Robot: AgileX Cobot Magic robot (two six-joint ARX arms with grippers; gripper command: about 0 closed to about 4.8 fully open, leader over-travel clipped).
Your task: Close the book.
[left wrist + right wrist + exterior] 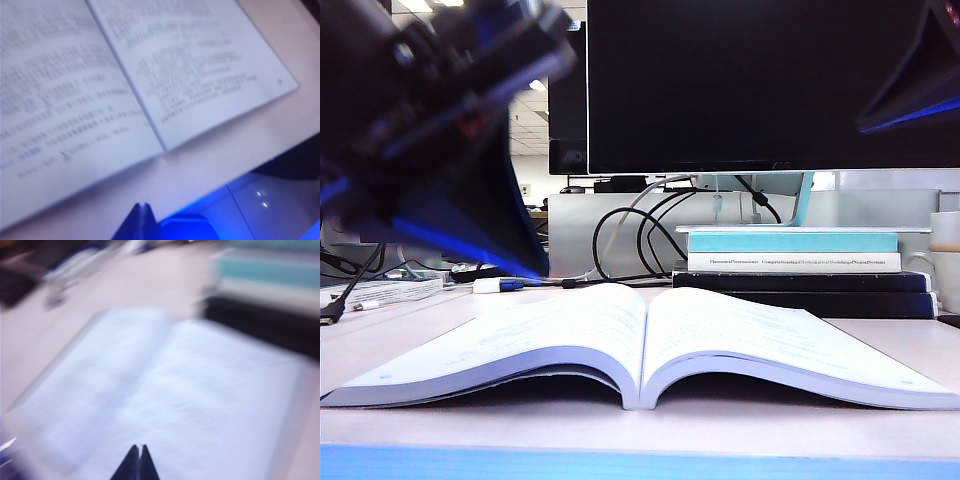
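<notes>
The book point(650, 335) lies open and flat on the table, white printed pages up, bottom edges toward the camera in the exterior view. In the left wrist view its pages point(100, 85) fill most of the picture. The right wrist view shows the book point(165, 395) blurred below. My left gripper point(141, 206) is shut, empty, and hangs above the table beside the book's near edge. My right gripper point(137, 447) is shut, empty, above the open pages. In the exterior view the left arm point(440, 130) looms blurred at upper left. The right arm point(920, 80) shows at the upper right corner.
A stack of teal-and-white and dark books point(800, 260) stands behind the open book at right. A dark monitor point(760, 80) and black cables point(640, 235) are at the back. A white cup point(945, 260) sits far right. Blue tape runs along the table's front edge point(620, 462).
</notes>
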